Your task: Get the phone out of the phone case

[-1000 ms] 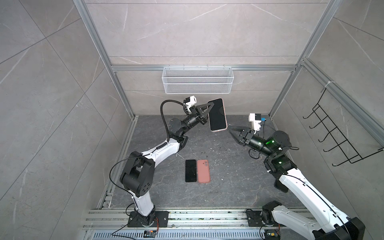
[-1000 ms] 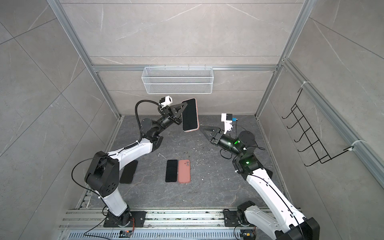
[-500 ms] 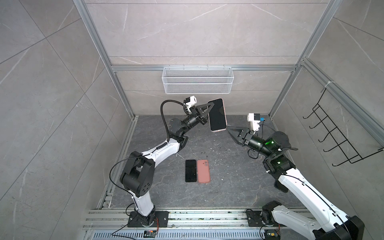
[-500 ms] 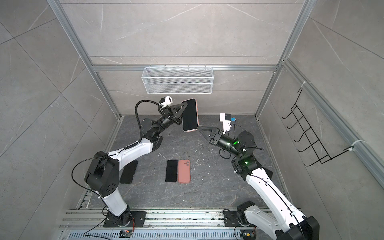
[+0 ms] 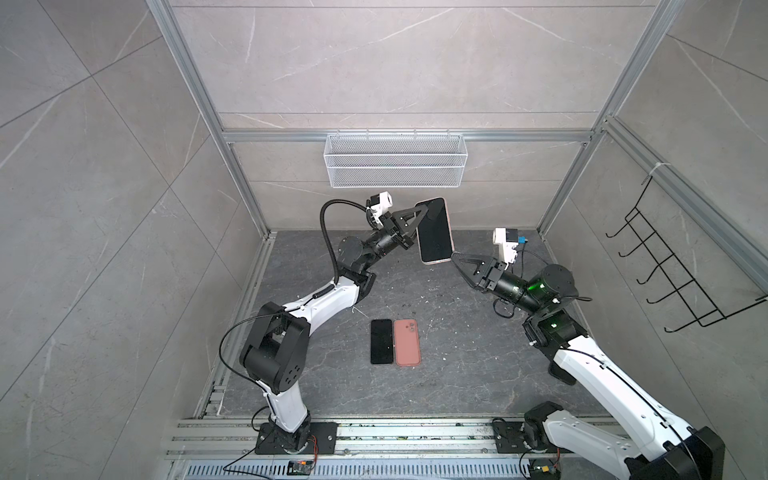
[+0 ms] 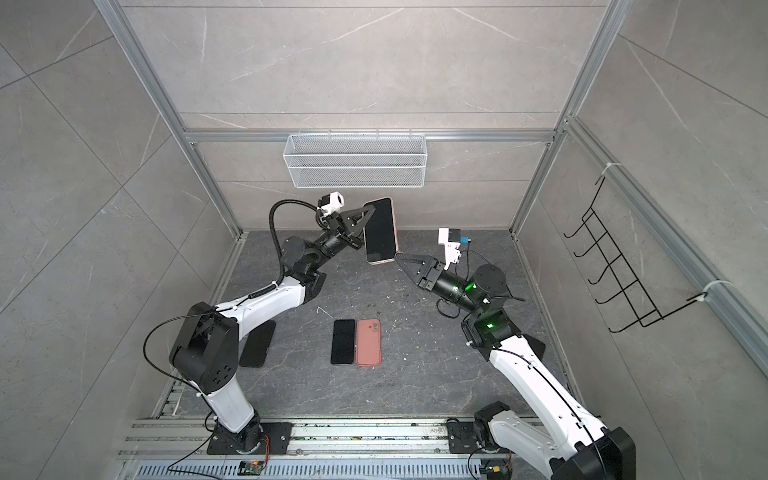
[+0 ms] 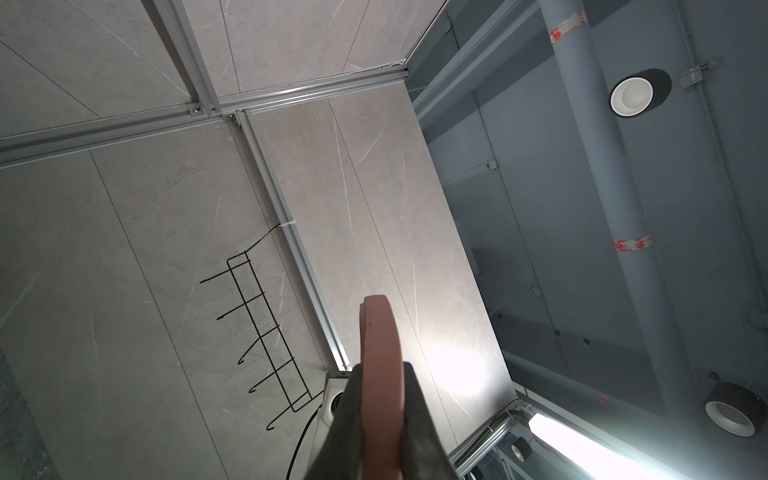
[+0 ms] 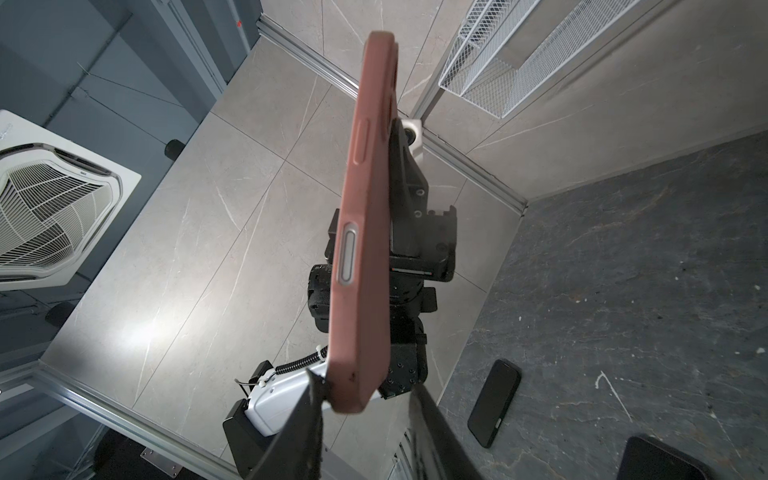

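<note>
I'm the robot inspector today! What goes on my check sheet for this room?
Surface: dark stone floor, with white bits scattered on it.
Job's things: cased phone held up in the air.
Clutter: black phone and pink case side by side on the floor; dark slab under the left arm.
Grippers: left gripper shut on the cased phone; right gripper open, jaws straddling its lower corner.
Cables: black cable arcs off the left wrist, clear of the phone.
Surroundings: wire basket on the back wall, hook rack on the right wall.
</note>
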Robot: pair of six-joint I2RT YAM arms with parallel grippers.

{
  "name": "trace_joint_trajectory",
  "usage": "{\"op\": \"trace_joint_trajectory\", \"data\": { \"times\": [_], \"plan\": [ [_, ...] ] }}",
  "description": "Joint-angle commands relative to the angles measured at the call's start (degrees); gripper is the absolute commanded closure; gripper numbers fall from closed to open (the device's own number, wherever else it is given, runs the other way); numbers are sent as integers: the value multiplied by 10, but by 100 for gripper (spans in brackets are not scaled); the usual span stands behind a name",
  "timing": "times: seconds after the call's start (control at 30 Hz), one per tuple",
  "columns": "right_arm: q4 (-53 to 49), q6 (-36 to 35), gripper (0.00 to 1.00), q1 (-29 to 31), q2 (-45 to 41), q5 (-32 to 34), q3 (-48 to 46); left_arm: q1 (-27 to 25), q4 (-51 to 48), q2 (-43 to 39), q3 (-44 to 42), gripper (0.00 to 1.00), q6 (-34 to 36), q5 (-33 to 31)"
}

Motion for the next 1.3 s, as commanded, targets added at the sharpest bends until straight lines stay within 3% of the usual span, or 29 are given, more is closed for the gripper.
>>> {"op": "trace_joint_trajectory", "data": {
  "times": [0.0, 0.67, 0.93, 1.27],
  "plan": [
    [-5, -3, 65, 4, 2, 6, -19, -3, 51, -15, 10, 100, -6, -17],
    [0, -7, 67, 4, 1, 13, -37, -4, 51, -17, 11, 100, -12, -18],
    [-36, -26, 54, 4, -55, 12, -37, 0, 6, -36, -14, 100, 17, -15],
    [-2, -3, 54, 4, -37, 5, -46, -3, 7, -34, -13, 100, 17, -15]
  ]
}}
